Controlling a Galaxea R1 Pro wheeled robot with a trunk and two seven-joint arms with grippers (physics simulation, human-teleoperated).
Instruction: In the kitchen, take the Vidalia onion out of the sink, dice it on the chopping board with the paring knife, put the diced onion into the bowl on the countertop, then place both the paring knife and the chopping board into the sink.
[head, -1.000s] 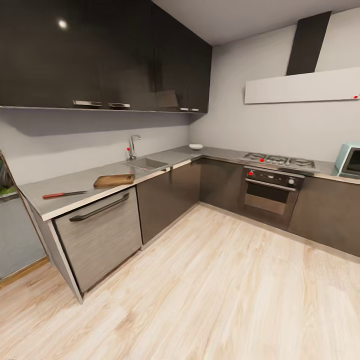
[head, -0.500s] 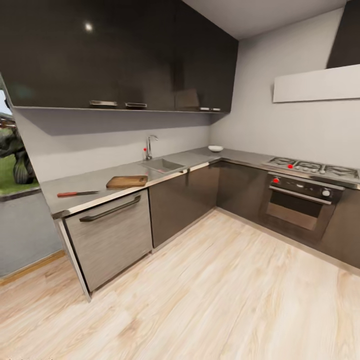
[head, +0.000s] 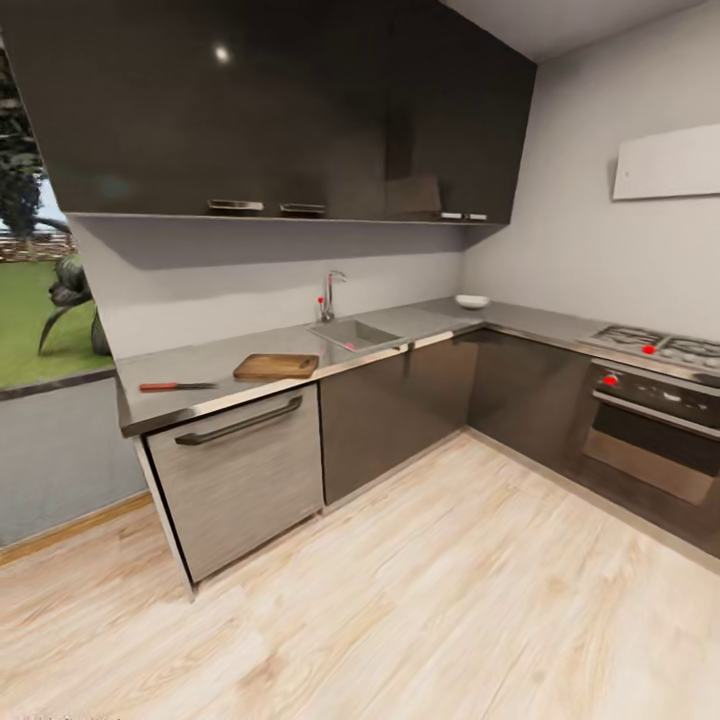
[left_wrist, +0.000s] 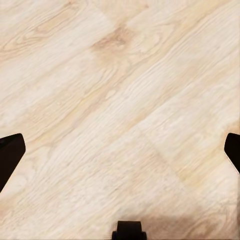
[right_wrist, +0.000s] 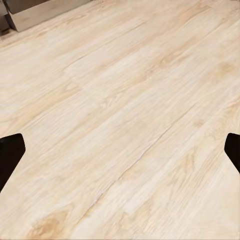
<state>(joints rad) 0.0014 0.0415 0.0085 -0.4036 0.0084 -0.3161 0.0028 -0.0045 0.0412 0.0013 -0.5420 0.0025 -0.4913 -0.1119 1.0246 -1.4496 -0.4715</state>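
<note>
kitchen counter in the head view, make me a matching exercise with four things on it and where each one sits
Things:
1. paring knife
2. chopping board
3. sink
4. bowl

Places:
A. in the far corner of the countertop, where the two runs meet
B. set into the worktop below the chrome faucet
C. nearest the counter's end by the window, red handle pointing that way
D. flat above the dishwasher front, between the knife and the basin

Pairs: 1-C, 2-D, 3-B, 4-A
</note>
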